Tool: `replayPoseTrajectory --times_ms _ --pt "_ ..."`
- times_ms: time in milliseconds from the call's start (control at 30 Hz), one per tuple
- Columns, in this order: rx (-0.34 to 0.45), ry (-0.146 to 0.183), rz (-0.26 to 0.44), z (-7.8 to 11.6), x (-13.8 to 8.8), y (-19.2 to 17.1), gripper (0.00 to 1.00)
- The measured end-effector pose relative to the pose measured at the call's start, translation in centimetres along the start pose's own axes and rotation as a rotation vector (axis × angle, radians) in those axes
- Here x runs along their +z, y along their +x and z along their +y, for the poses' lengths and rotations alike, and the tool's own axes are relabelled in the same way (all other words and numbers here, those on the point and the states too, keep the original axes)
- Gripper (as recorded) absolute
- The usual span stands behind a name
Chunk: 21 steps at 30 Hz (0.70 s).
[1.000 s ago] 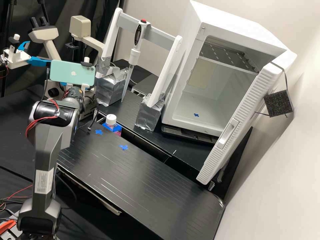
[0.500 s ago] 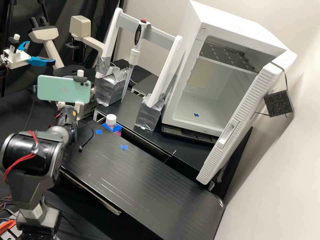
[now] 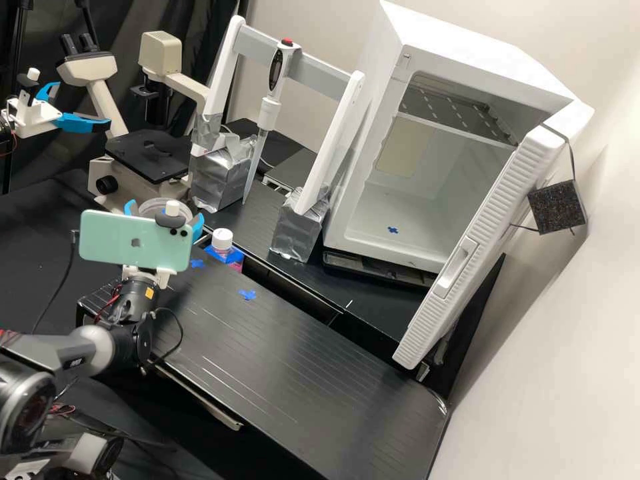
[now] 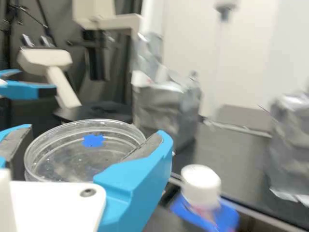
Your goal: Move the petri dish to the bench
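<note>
Black bench (image 3: 287, 353) nearby, the end effector (image 3: 165, 212) grips the petri dish (image 4: 63, 157) between its fingers (image 4: 145, 176).

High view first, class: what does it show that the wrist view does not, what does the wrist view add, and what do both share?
High view: the white fridge with its door open, the mint-green smartphone mounted on the arm, and the black foam block by the fridge door.
Wrist view: the dark pads on the fingers and the screw in the gripper's white body.
Both: the petri dish between the fingers, the white-capped bottle and the microscope.
</note>
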Motion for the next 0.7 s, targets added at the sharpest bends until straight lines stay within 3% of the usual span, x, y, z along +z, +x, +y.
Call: replayPoseTrajectory --times_ms 233,567,700 --pt "0.085 0.025 -0.084 1.0 2.7 -2.8 0.0" --pt "0.181 -0.016 -0.188 2.3 4.2 -4.6 0.0" --pt "0.206 -0.003 -0.232 2.7 4.9 -5.0 0.0"
